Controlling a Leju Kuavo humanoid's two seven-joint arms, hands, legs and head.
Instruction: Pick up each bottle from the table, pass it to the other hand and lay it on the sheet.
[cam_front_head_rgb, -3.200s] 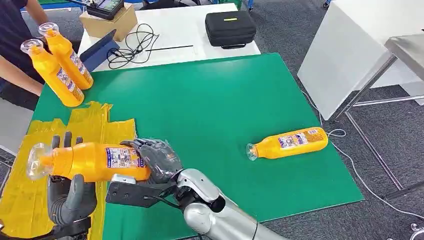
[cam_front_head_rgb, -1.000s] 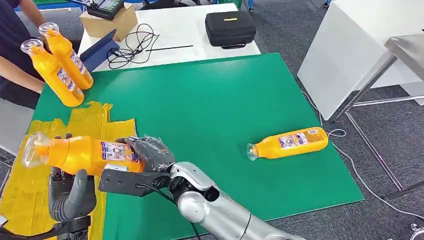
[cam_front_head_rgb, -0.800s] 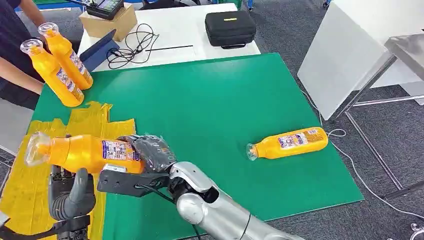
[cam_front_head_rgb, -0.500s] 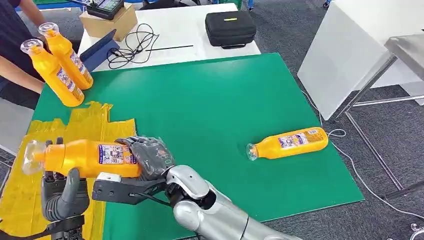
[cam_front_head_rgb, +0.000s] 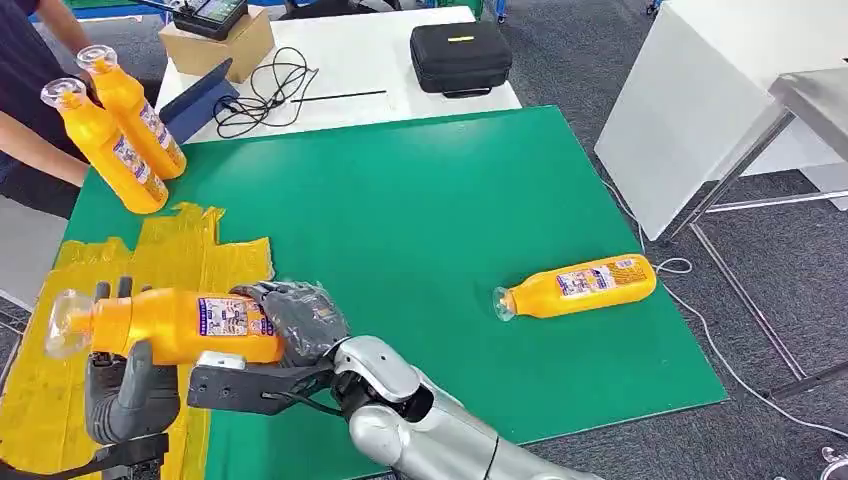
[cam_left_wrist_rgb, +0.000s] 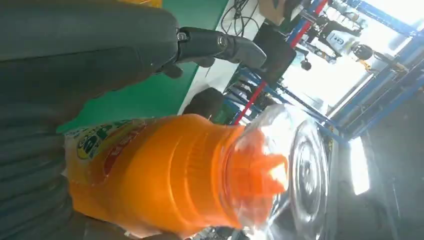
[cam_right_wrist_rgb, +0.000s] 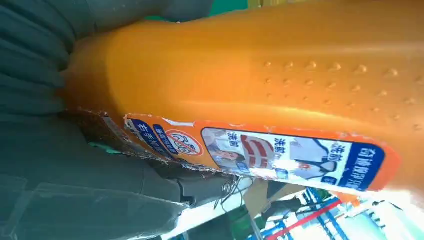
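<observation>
Since half a second back, both hands and the held orange plastic bottle with clear cap (cam_front_head_rgb: 165, 325) sit slightly lower over the crumpled yellow sheet (cam_front_head_rgb: 190, 250); nothing else moves. Right hand (cam_front_head_rgb: 300, 320) grips the bottle's base end, dark fingers (cam_front_head_rgb: 275, 298) wrapped over it. Left hand (cam_front_head_rgb: 125, 385) cups the neck end from below, fingers (cam_front_head_rgb: 137, 362) open and outstretched beside the bottle, tips showing above it. Bottle lies level, cap end pointing away from the right fingers, out past the left ones. Left wrist view: orange shoulder and clear cap (cam_left_wrist_rgb: 280, 175) close up, one dark finger (cam_left_wrist_rgb: 220, 47) stretched past it. Right wrist view: labelled bottle body (cam_right_wrist_rgb: 280, 100) pressed against the grey palm. Second orange bottle (cam_front_head_rgb: 577, 286) lies on its side on the green tabletop (cam_front_head_rgb: 420, 200), well apart from both sets of fingers. Two more orange bottles (cam_front_head_rgb: 120, 130) stand tilted at the far corner, beyond the left fingers, beside a person's arm (cam_front_head_rgb: 40, 160).
</observation>
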